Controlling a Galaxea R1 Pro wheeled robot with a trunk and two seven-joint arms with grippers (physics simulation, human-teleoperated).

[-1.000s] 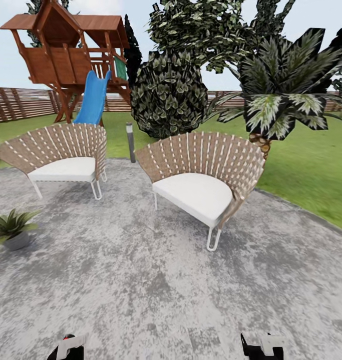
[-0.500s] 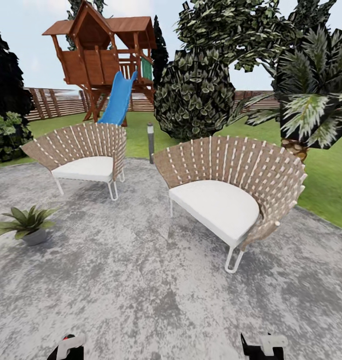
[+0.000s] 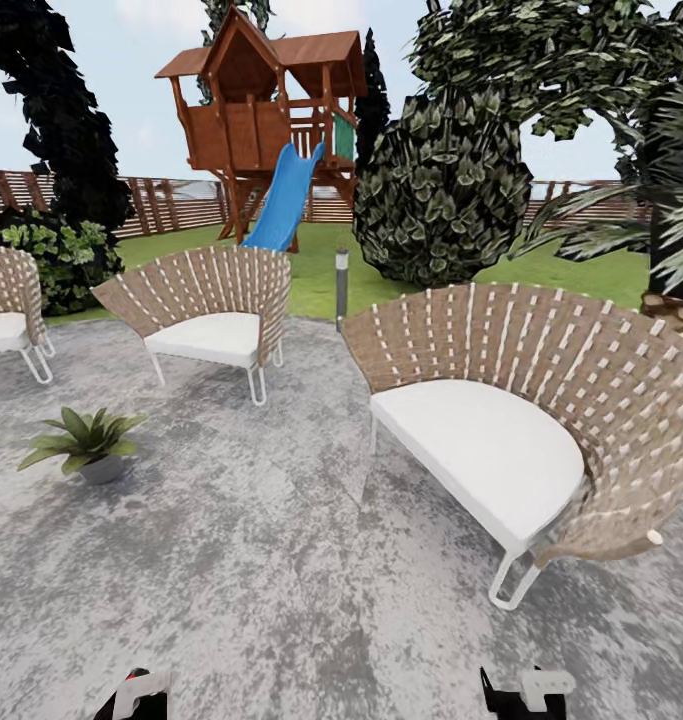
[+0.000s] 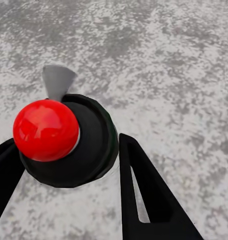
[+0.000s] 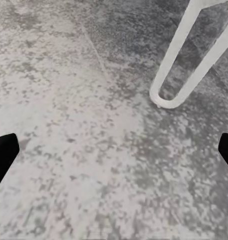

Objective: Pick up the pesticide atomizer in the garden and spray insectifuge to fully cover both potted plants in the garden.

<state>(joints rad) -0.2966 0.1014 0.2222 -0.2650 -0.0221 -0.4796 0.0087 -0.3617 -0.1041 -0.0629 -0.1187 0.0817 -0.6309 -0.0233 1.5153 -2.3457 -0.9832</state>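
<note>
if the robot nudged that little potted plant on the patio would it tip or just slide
Probably slide rather than tip: the potted plant sits low, its leaves spreading wide over a squat grey pot. It looks small beside the chair, so likely light and easy to shove. The leaves would likely bend before the pot moves, so a push on the pot itself seems surer.

Three woven chairs [image 3: 521, 400] are sitting around a stone patio [image 3: 261, 560], a wooden playhouse [image 3: 266, 115] with a blue slide [image 3: 284, 200] standing behind.

A home back garden: a round grey stone patio [image 3: 231, 560] with woven wicker chairs with white cushions [image 3: 501, 420], green lawn [image 3: 311, 260] beyond, a wooden playhouse with a blue slide [image 3: 266, 130], and a brown slatted fence [image 3: 171, 205] at the far side.
</note>
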